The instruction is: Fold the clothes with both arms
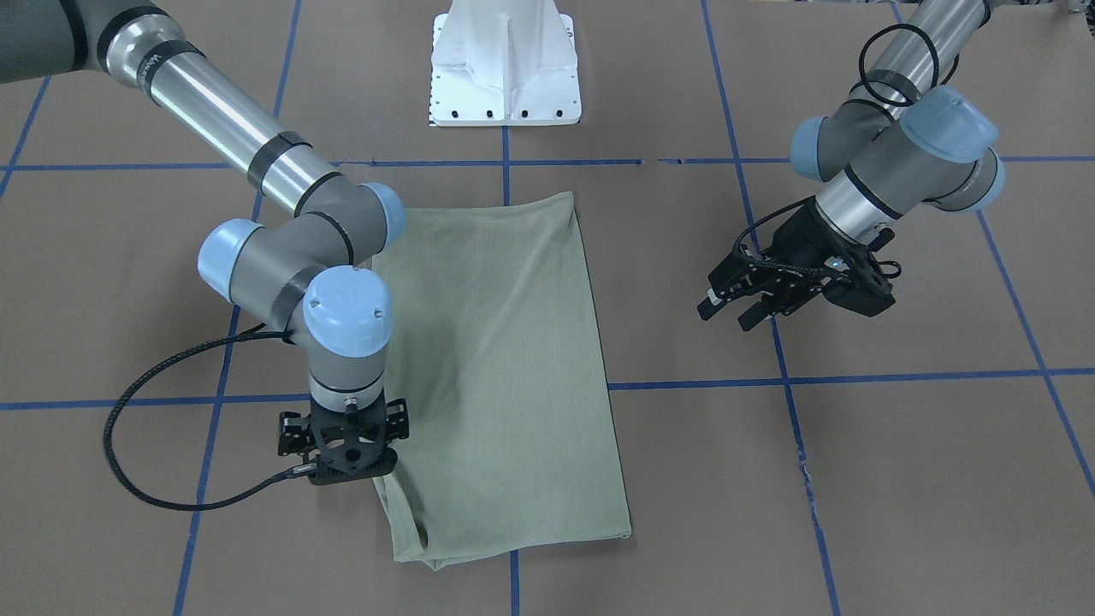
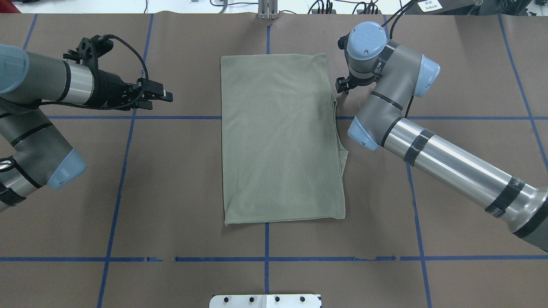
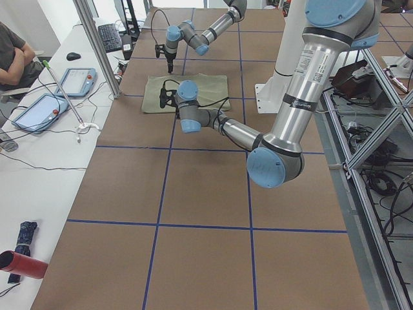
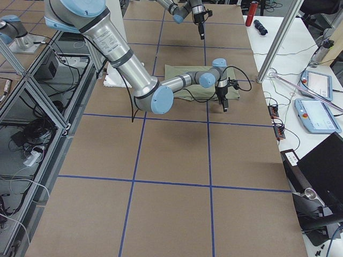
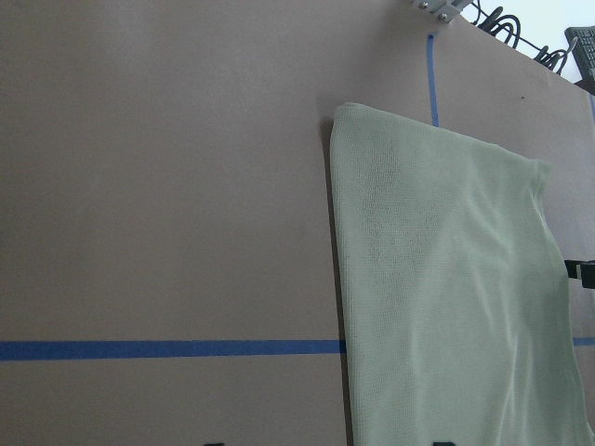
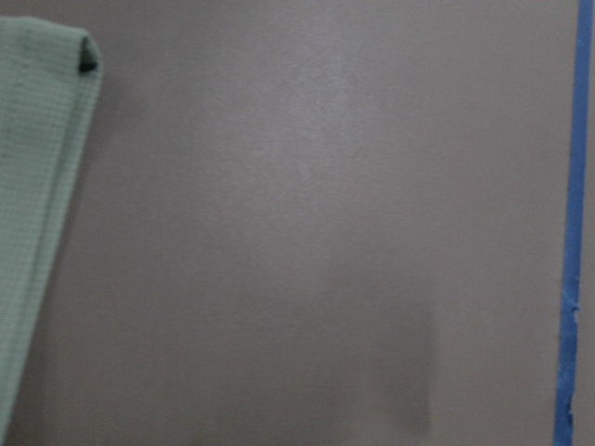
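Observation:
The sage-green shirt (image 2: 278,137) lies folded into a flat upright rectangle at the table's middle, also seen in the front view (image 1: 505,359). My right gripper (image 1: 351,477) points down at a slight tilt just beside the shirt's far right corner (image 6: 37,186), clear of the cloth. Its jaws look spread and hold nothing, with the tips hidden under the wrist. My left gripper (image 2: 160,97) hovers tilted, well to the left of the shirt and aimed mostly down. It is open and empty (image 1: 727,310). The left wrist view shows the shirt's left edge (image 5: 446,279).
Brown paper with blue tape lines (image 2: 265,259) covers the table. The white pedestal base (image 1: 505,68) stands at the robot's side. On the side bench lie tablets (image 3: 39,110) by a seated person, and a red cylinder (image 3: 22,263).

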### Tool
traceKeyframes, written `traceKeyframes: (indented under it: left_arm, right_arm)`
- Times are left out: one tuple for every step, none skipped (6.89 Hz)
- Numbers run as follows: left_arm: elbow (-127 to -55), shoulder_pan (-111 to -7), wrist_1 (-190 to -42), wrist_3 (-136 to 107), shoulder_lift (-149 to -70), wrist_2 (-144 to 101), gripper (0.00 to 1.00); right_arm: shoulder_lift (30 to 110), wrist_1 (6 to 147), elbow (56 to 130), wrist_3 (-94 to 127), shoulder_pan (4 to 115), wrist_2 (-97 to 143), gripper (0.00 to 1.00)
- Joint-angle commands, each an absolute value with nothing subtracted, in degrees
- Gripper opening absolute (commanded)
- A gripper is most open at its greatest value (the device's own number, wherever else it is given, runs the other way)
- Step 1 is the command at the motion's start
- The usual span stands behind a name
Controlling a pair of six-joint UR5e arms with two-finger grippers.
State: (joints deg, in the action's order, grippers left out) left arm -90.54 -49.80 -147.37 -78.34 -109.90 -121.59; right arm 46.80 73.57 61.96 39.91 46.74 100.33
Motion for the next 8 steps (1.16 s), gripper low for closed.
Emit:
traceKeyframes:
  left_arm:
    - [-91.9,-49.8,-147.3,-78.5,-109.9,-121.6,0.80]
    - [-92.5,-50.0,-147.2,-78.5,-109.9,-121.7,0.80]
    - [-92.6,-49.9,-147.2,-78.5,-109.9,-121.7,0.80]
    - [-92.6,-49.9,-147.2,-78.5,-109.9,-121.7,0.79]
    - [-92.6,-49.9,-147.2,-78.5,-109.9,-121.7,0.80]
    - [-92.4,-49.8,-147.2,-78.3,-109.9,-121.7,0.79]
    - [-92.2,-49.9,-147.2,-78.2,-109.8,-121.7,0.79]
    - [-92.3,-49.9,-147.2,-78.2,-109.7,-121.7,0.79]
  right_arm:
    - [47.5,72.6,64.8,39.1,48.5,104.9,1.00]
    - [48.0,75.6,70.4,44.4,48.6,107.4,1.00]
    - [52.2,75.9,78.3,53.2,46.9,108.0,1.00]
    - [57.4,75.9,88.3,66.8,42.1,106.1,1.00]
    - [62.9,76.1,99.3,82.7,34.2,97.3,1.00]
    - [66.0,77.2,104.6,91.5,27.1,89.1,1.00]
    - [66.5,81.9,107.3,99.2,22.9,87.6,1.00]
    - [66.5,84.1,108.2,106.1,20.2,87.4,1.00]
